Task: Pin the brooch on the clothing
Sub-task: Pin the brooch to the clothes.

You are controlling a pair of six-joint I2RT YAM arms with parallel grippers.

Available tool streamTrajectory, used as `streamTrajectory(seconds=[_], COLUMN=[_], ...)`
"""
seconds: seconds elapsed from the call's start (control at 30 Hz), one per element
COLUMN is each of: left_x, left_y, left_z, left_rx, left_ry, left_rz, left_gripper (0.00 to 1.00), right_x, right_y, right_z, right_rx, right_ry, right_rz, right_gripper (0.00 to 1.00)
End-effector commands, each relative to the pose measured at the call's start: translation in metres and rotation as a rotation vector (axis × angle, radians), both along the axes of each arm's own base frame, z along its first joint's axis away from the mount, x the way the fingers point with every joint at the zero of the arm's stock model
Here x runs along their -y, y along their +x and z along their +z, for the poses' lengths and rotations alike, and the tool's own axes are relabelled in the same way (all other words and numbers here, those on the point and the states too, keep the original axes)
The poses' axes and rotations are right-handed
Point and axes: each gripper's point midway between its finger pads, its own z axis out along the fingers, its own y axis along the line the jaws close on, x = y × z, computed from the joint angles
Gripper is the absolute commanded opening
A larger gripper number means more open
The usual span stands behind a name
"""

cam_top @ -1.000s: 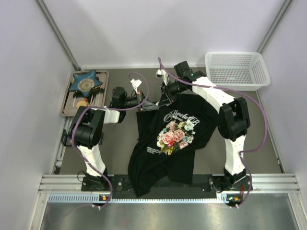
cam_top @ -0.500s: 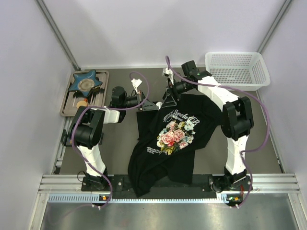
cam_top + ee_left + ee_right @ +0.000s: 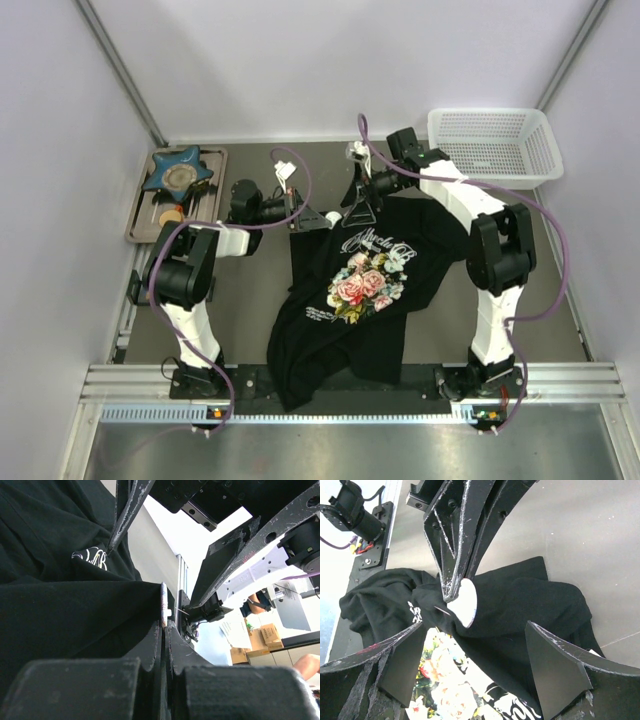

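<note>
The clothing [image 3: 312, 335], a black T-shirt with a rose print, lies crumpled on the table between the arms. My left gripper [image 3: 318, 219] is shut on the brooch [image 3: 465, 603], a small pale disc pressed against a raised fold of the shirt [image 3: 530, 605]. In the left wrist view the brooch [image 3: 162, 605] shows edge-on above my left gripper [image 3: 164, 626], with a thin pin beside it and black cloth [image 3: 60, 605] to its left. I cannot tell whether the pin goes through the cloth. My right gripper [image 3: 475, 625] is open, its fingers apart on either side of the fold, holding nothing.
A white mesh basket [image 3: 493, 146] stands at the back right. A grey tray [image 3: 140, 215] at the back left carries a blue star-shaped dish [image 3: 178, 172]. The right gripper [image 3: 362, 208] hangs just right of the left one over the shirt's collar end.
My right gripper has opened wide and moved slightly right and back. The left gripper has stayed shut on the brooch at the same spot.
</note>
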Motion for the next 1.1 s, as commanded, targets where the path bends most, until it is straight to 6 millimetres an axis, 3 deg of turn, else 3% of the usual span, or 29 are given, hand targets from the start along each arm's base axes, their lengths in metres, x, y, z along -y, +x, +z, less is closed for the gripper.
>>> streamTrajectory(seconds=[0.0, 0.13, 0.27, 0.43, 0.8, 1.07], left_x=[0.000, 0.000, 0.001, 0.002, 0.004, 0.006], left_y=[0.005, 0.004, 0.005, 0.004, 0.002, 0.002], left_z=[0.014, 0.014, 0.015, 0.019, 0.020, 0.022], left_rx=[0.087, 0.083, 0.084, 0.083, 0.085, 0.094], left_ry=[-0.030, -0.029, -0.032, -0.050, -0.055, -0.054], left_rz=[-0.018, -0.018, -0.018, -0.022, -0.025, -0.023], left_gripper=[0.00, 0.00, 0.00, 0.00, 0.00, 0.00], right_x=[0.004, 0.005, 0.007, 0.000, -0.012, -0.015], right_y=[-0.006, -0.004, -0.005, -0.008, -0.018, -0.021], right_z=[0.045, 0.050, 0.045, 0.036, 0.024, 0.021], right_rx=[0.067, 0.114, 0.168, 0.237, 0.210, 0.189], right_ry=[0.106, 0.115, 0.100, 0.050, 0.029, 0.025], right_rz=[0.040, 0.049, 0.056, 0.072, 0.101, 0.105], right_gripper=[0.82, 0.89, 0.88, 0.71, 0.64, 0.52])
